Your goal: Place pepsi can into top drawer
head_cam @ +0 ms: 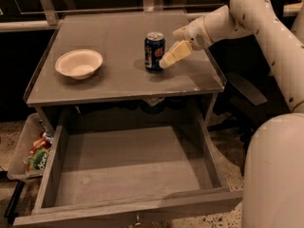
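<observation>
The pepsi can (154, 51) stands upright on the grey tabletop (118, 75), right of centre. My gripper (169, 58) reaches in from the right on a white arm, and its pale fingertips are right beside the can's right side, at or very near touching it. The top drawer (128, 167) is pulled fully open below the tabletop, its flat grey bottom bare, with a small metal knob (137, 218) on the front panel.
A white bowl (79, 63) sits on the left of the tabletop. A bin with colourful packets (35, 153) stands on the floor left of the drawer. A dark chair (247, 87) is behind the arm at right. My white body (275, 175) fills the lower right.
</observation>
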Action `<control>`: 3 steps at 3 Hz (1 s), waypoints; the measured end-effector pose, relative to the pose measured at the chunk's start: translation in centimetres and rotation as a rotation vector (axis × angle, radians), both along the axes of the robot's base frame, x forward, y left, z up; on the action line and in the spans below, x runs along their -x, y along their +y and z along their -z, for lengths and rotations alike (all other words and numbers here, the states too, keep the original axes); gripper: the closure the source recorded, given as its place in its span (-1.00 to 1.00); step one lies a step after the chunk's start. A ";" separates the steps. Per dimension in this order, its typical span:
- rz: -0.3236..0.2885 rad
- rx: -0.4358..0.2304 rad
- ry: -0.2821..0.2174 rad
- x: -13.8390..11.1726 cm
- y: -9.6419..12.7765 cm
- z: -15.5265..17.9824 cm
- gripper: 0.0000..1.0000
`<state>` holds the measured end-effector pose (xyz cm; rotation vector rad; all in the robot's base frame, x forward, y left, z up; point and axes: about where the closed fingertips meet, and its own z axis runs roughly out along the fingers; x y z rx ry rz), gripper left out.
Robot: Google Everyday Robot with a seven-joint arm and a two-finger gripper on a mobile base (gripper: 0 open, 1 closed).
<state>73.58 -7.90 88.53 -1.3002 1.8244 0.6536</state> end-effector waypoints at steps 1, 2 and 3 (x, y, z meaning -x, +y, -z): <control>-0.030 -0.015 0.000 -0.5 1.4 0.1 -1.00; -0.056 -0.024 -0.004 -0.5 2.6 0.0 -1.00; -0.086 -0.043 0.000 0.2 3.8 0.2 -1.00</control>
